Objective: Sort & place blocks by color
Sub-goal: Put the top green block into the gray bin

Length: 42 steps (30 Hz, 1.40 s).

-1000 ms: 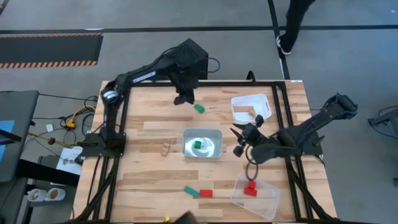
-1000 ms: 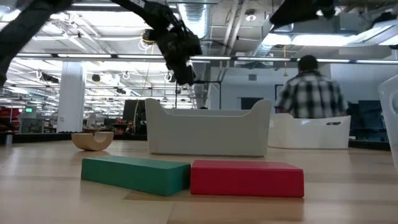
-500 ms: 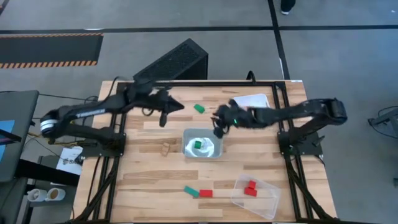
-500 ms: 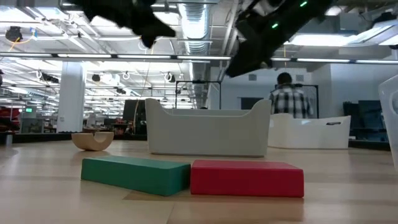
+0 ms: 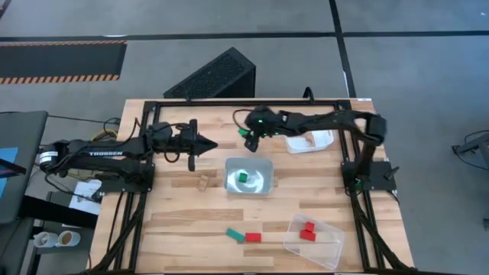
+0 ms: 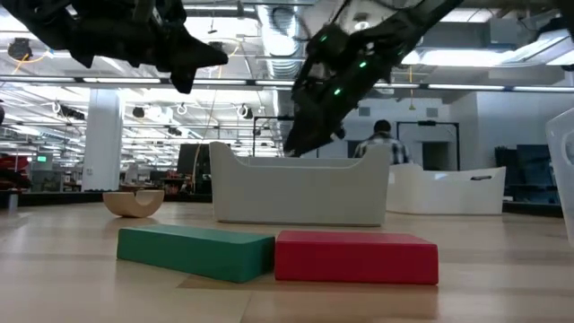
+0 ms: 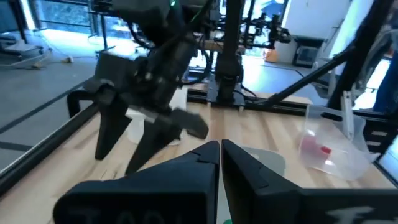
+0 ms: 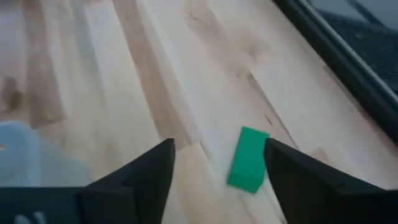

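Observation:
A small green block (image 8: 248, 158) lies flat on the wooden table near its far edge. My right gripper (image 5: 247, 140) hangs over it, open and empty (image 8: 219, 145), with the block ahead of its fingers and closer to one of them. In the high view the gripper hides part of the block. My left gripper (image 5: 212, 145) is shut and empty (image 7: 220, 145), left of the right gripper and pointing toward it. Another green block (image 5: 242, 177) lies in the silvery tray (image 5: 263, 165). Red blocks (image 5: 307, 231) lie in the clear tray (image 5: 330, 246). Wood blocks (image 5: 304, 138) lie in the white tray (image 5: 321, 121).
A green block (image 5: 234, 235) and a red block (image 5: 252, 237) lie side by side near the table's near edge, and they also show in the low view (image 6: 197, 251) (image 6: 356, 256). A plain wood block (image 5: 203, 182) lies left of the silvery tray. A black frame (image 5: 229, 103) borders the table.
My right gripper has swung from beside the silvery tray toward the far edge and now hangs over the green block there. My left gripper has left that block, gone toward the table's left and turned to point right. The blocks have stayed where they were.

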### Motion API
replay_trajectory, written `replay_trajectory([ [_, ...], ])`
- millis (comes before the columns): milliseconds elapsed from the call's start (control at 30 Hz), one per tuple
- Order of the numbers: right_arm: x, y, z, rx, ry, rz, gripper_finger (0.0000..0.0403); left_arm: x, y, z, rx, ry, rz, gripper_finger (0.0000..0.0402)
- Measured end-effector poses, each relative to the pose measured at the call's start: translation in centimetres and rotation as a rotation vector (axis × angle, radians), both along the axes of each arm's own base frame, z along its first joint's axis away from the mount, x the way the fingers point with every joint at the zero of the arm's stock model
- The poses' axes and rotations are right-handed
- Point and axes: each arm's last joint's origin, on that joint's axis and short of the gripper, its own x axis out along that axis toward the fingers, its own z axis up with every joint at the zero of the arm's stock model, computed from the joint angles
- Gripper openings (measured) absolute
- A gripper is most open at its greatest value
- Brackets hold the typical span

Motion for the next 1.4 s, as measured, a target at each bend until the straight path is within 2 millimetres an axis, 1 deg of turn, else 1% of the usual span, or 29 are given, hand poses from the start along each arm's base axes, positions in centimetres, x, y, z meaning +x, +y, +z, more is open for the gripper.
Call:
replay_trajectory([
  [67,1.1,-0.7,-0.8,0.013,0.038,-0.007,0.0285,0.0,-0.1,-0.2,0.004,0.013,0.003,0.0004],
  [167,2.2,-1.8,-2.0,0.036,0.116,-0.019,0.0295,-0.1,-0.3,-0.6,0.005,0.026,-0.008,0.0004],
  [267,3.0,-2.6,-3.0,0.053,0.19,-0.019,0.0294,-0.1,-0.4,-0.8,0.006,0.035,-0.012,0.0004],
  [433,3.5,-3.6,-4.4,0.098,0.284,-0.022,0.0292,-0.1,-0.4,-0.7,0.016,0.034,-0.014,0.0004],
  [533,3.8,-3.8,-3.7,0.097,0.284,-0.016,0.0291,-0.1,-0.4,-0.7,0.026,0.031,-0.015,0.0004],
  [600,3.6,-4.0,-3.3,0.112,0.294,-0.015,0.0291,-0.1,-0.4,-0.7,0.029,0.031,-0.016,0.0004],
  [700,3.2,-4.3,-3.6,0.15,0.327,0.002,0.0291,-0.1,-0.4,-0.7,0.029,0.03,-0.02,0.0004],
  [867,2.5,-4.7,-3.6,0.161,0.375,0.012,0.0291,-0.1,-0.4,-0.7,0.029,0.03,-0.023,0.0004],
  [933,2.2,-4.8,-3.0,0.157,0.373,0.012,0.0291,-0.1,-0.4,-0.7,0.028,0.033,-0.023,0.0004],
  [1067,1.9,-4.7,-1.0,0.125,0.331,0.024,0.0291,-0.1,-0.4,-0.8,0.026,0.039,-0.023,0.0004],
  [1133,1.7,-4.8,-0.4,0.117,0.317,0.022,0.0291,-0.1,-0.4,-0.8,0.026,0.039,-0.023,0.0004],
  [1233,1.2,-5.2,-0.5,0.118,0.344,0.025,0.0291,-0.1,-0.4,-0.8,0.026,0.039,-0.024,0.0004],
  [1333,0.7,-5.4,-0.7,0.076,0.407,0.091,0.0291,-0.1,-0.4,-0.8,0.027,0.038,-0.024,0.0004],
  [1400,0.8,-5.3,-0.7,0.021,0.434,0.138,0.0291,-0.1,-0.4,-0.8,0.027,0.038,-0.024,0.0004],
])
